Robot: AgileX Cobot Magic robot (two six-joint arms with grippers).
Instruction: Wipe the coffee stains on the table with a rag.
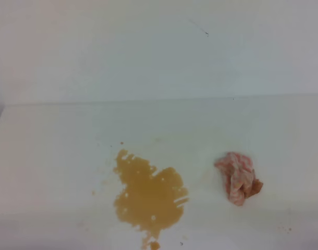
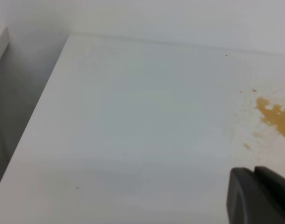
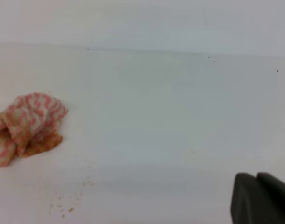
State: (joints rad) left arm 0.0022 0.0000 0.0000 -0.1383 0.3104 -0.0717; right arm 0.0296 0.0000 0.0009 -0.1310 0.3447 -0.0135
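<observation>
The coffee stains (image 1: 147,198) form a ragged tan-brown blotch on the white table (image 1: 54,151), front and centre; their edge (image 2: 274,116) also shows at the right of the left wrist view. To the right of the blotch lies the rag (image 1: 237,177), a wadded pink-and-white cloth with a brown patch, seen again at the left of the right wrist view (image 3: 26,126). Neither gripper appears in the high view. The left gripper (image 2: 254,171) pokes in at the lower right corner, fingers together, away from the stain. The right gripper (image 3: 257,176) is shut, empty, well to the right of the rag.
A white wall (image 1: 159,47) rises behind the table's back edge. The table's left edge (image 2: 35,116) drops off to a grey gap. Small brown specks (image 3: 63,205) dot the surface in front of the rag.
</observation>
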